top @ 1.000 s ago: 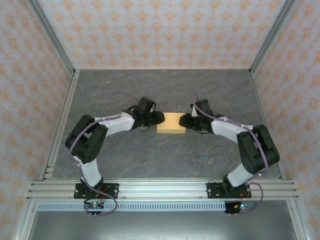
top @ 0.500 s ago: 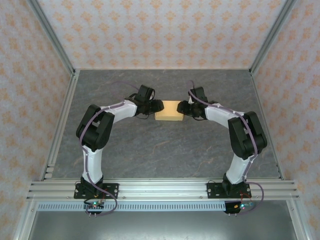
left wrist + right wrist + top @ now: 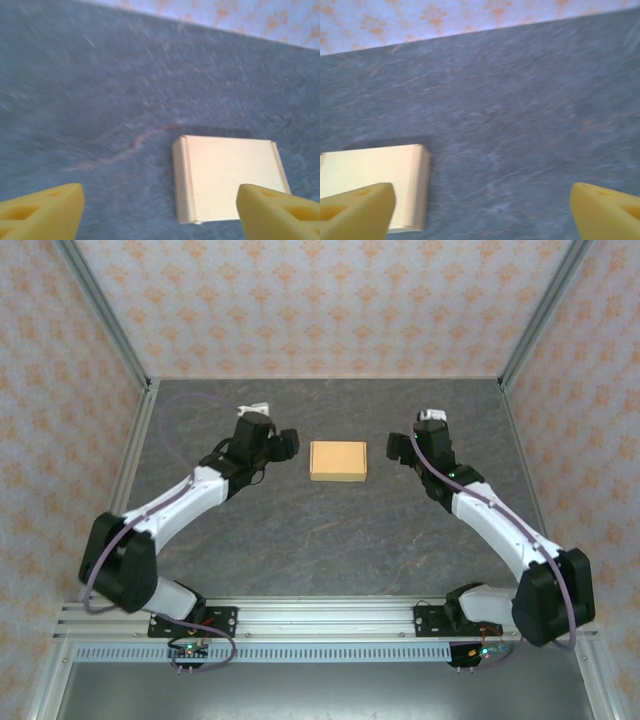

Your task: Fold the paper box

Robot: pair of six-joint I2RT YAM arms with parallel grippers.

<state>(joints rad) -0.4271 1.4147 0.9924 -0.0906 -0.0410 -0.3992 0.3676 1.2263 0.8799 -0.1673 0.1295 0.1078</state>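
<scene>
The paper box lies closed on the grey table as a small orange-yellow rectangle, with no gripper touching it. My left gripper hovers a short way to its left, open and empty. My right gripper hovers a short way to its right, also open and empty. The left wrist view has the box low and right of centre, partly behind the right yellow fingertip. In the right wrist view the box sits at the lower left, partly behind the left yellow fingertip.
The grey marbled table is fenced by aluminium rails at the left, right and near sides. Patterned walls stand behind and beside it. Both arm bases are bolted at the near edge.
Both grippers have let go of the box, opened wide and drawn back outward to either side. The box has stayed flat at the table's middle, a little farther back than before.
</scene>
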